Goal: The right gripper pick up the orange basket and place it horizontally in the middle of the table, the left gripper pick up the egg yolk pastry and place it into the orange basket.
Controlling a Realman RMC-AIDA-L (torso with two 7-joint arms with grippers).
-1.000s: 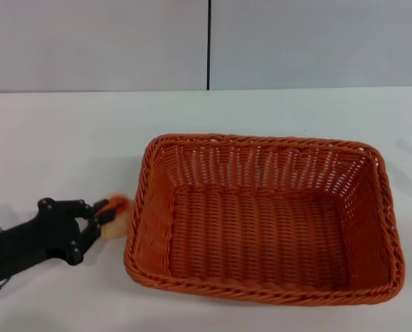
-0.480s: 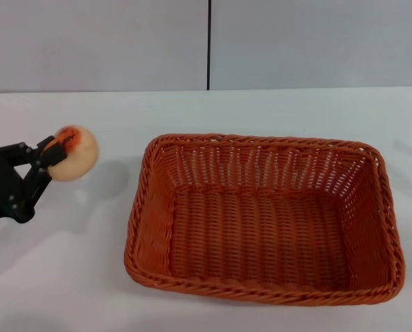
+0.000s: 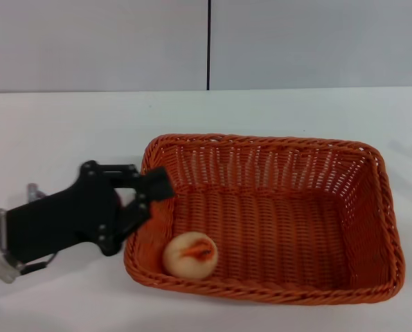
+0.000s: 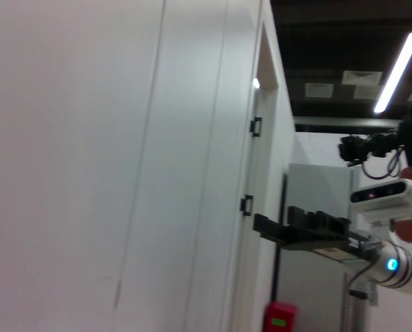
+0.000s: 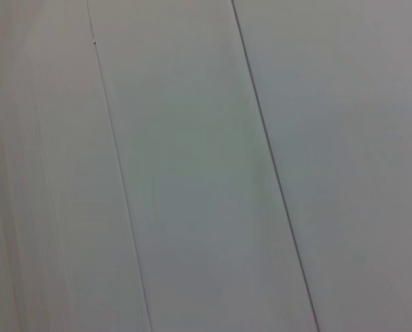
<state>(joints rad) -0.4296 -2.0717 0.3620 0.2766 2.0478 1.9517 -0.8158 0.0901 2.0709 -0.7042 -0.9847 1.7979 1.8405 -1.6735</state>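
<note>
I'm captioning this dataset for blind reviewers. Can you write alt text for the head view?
An egg yolk pastry lies inside the orange basket, in its near left corner. The basket sits lengthwise on the white table. The left gripper, nearly closed and empty, hangs at the basket's left rim, just above and left of the pastry; the right gripper is out of view.

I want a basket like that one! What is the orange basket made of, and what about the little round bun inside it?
The orange basket looks woven from wicker or plastic strands: open-weave sides, braided rim, slight sheen; which one is unclear. The egg yolk pastry looks like baked dough, matte pale cream with an orange-red centre. The left gripper looks like hard black plastic or metal.
</note>
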